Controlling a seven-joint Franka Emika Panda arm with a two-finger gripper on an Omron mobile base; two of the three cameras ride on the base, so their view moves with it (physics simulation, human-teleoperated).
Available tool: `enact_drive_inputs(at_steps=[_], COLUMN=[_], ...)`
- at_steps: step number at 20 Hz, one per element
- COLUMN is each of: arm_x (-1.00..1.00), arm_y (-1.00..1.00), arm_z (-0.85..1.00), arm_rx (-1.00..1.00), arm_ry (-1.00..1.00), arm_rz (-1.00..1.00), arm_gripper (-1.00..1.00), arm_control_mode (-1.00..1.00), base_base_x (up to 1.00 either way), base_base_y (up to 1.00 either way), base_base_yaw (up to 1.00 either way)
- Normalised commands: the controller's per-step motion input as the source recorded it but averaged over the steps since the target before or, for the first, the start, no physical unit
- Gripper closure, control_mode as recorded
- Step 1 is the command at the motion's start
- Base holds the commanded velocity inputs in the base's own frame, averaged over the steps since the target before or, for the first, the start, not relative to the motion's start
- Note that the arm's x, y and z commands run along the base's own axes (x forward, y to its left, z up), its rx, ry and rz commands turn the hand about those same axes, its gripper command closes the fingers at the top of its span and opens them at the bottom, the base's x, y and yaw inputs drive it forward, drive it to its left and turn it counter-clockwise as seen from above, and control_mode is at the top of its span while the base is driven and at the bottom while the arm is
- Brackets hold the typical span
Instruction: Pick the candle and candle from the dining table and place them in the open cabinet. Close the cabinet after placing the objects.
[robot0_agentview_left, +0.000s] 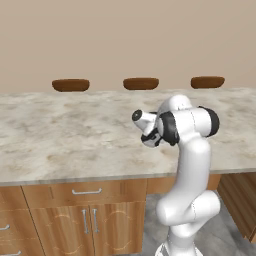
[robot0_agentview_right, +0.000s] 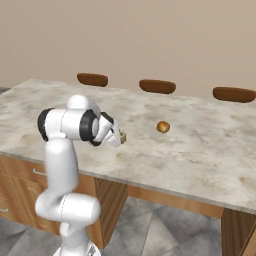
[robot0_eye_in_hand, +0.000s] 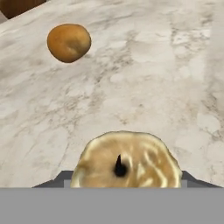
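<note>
A short, stubby golden-tan candle (robot0_eye_in_hand: 127, 162) with a dark wick stands on the marbled dining table (robot0_eye_in_hand: 144, 65), close in front of the hand camera. My gripper (robot0_eye_in_hand: 125, 179) has one dark fingertip on each side of it, and both press against the candle's sides. From the right base view, the candle (robot0_agentview_right: 122, 135) peeks out at the tip of my gripper (robot0_agentview_right: 119, 138), near the middle of the table (robot0_agentview_right: 200, 150). The left base view shows the hand (robot0_agentview_left: 150, 132) low over the table (robot0_agentview_left: 60, 135), with the fingers hidden behind the wrist.
A small orange ball (robot0_agentview_right: 163, 126) lies on the stone beyond the candle, up and to the left (robot0_eye_in_hand: 68, 42) in the hand view. Three brown stool seats (robot0_agentview_left: 141, 83) line the far side. Wooden drawers and doors (robot0_agentview_left: 85, 215) sit under the top.
</note>
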Motion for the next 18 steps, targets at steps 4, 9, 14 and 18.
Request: enact_drive_inputs(at_steps=[4,9,14,18], arm_x=[-0.53,-0.5,-0.49,-0.49], arm_y=[0.03,0.0,0.0,0.02], arm_z=[0.35,0.39,0.4,0.42], arm_rx=[0.0,0.0,0.0,-0.03], arm_ry=[0.0,0.01,0.11,0.14], arm_rz=[0.15,0.34,0.5,0.49], arm_gripper=[1.0,1.0,1.0,1.0], arm_control_mode=[-1.0,-1.0,-1.0,-1.0], base_base_x=[0.0,0.0,0.0,0.0], base_base_y=[0.0,0.0,0.0,0.0], base_base_yaw=[0.0,0.0,0.0,0.0])
